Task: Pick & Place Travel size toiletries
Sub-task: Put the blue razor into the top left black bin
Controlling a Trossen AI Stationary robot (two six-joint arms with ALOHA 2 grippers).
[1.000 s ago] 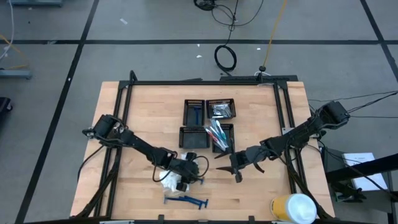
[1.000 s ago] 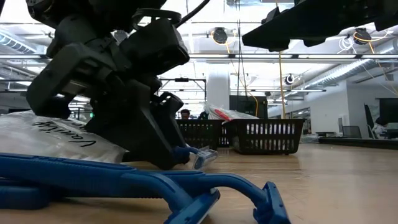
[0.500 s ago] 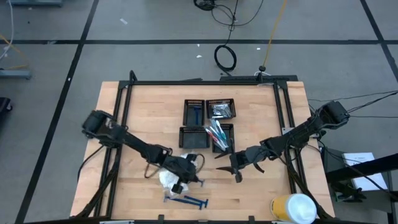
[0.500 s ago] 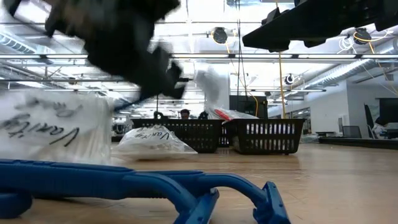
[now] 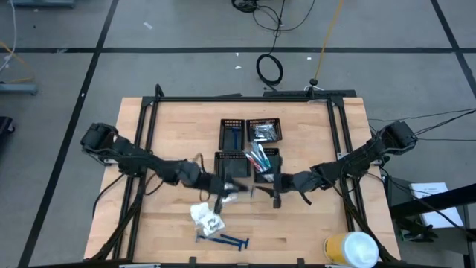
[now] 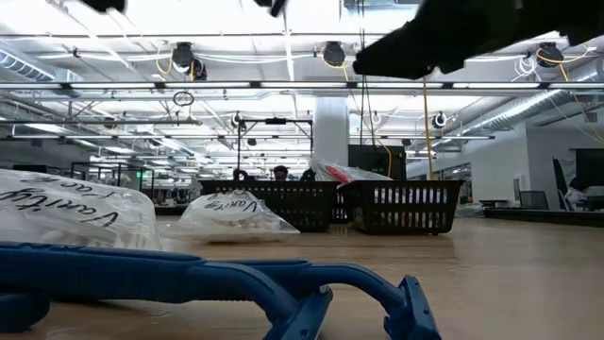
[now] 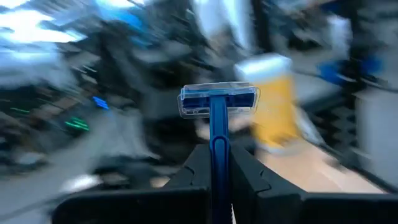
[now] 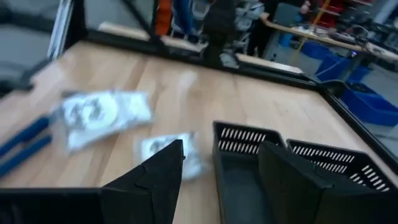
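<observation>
In the left wrist view my left gripper (image 7: 219, 152) is shut on a blue razor (image 7: 217, 118), its clear-capped head (image 7: 217, 101) pointing away from the fingers. The high view puts this gripper (image 5: 224, 187) just near of the four black mesh trays (image 5: 229, 165). My right gripper (image 5: 272, 195) hovers open close by on its right, fingers apart (image 8: 221, 165) over the table. Two white crinkly packets (image 5: 205, 216) and two more blue razors (image 5: 223, 240) lie flat toward the near edge. Toothbrushes (image 5: 259, 158) stick up out of a near tray. My left gripper pinches the razor's blue handle (image 7: 218, 146) between its two fingers, which lie along the handle. The head end sticks out beyond the fingertips. The razor is lifted clear of the table.
A large yellow-and-white cylinder (image 5: 349, 249) stands at the near right corner. A black frame (image 5: 152, 119) runs along the table's edges. Bare wood lies left of the trays and right of the blue razors (image 6: 236, 283). The packets (image 6: 236, 215) sit between razors and trays (image 6: 401, 206).
My left gripper has risen from the white packets with a blue razor in its fingers and swung up and toward the far edge, to the trays. It has left the low view, uncovering the packets. My right gripper has shifted slightly toward the trays.
</observation>
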